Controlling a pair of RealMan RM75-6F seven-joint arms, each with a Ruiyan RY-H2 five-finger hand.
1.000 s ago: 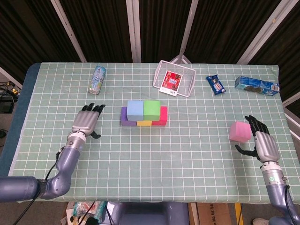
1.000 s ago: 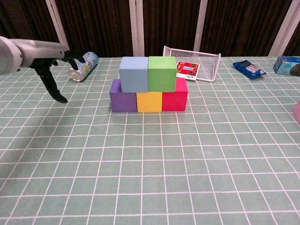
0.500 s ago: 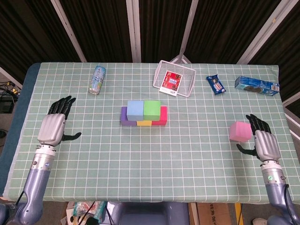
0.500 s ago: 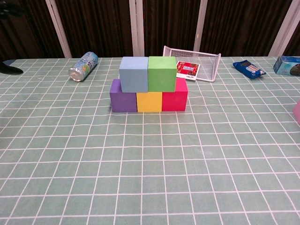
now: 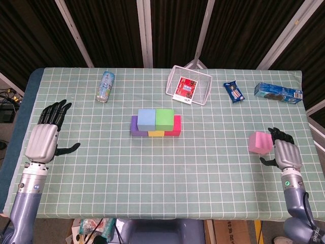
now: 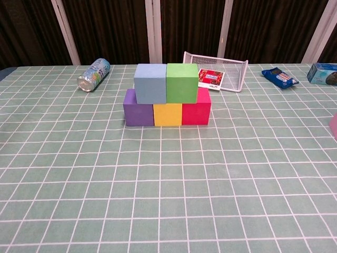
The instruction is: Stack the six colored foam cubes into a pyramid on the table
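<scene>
Head view shows the table (image 5: 203,173) with five stacked cubes (image 5: 156,123) well to the right of the left hand (image 5: 44,138) — spread, holding nothing. Pink cube (image 5: 258,143) sits just left of the right hand (image 5: 285,153) — its fingers touch the cube's side, though whether they grip it I cannot tell.

Tipped can (image 5: 105,86), wire basket (image 5: 190,85), snack packet (image 5: 234,92), blue box (image 5: 278,92).
</scene>
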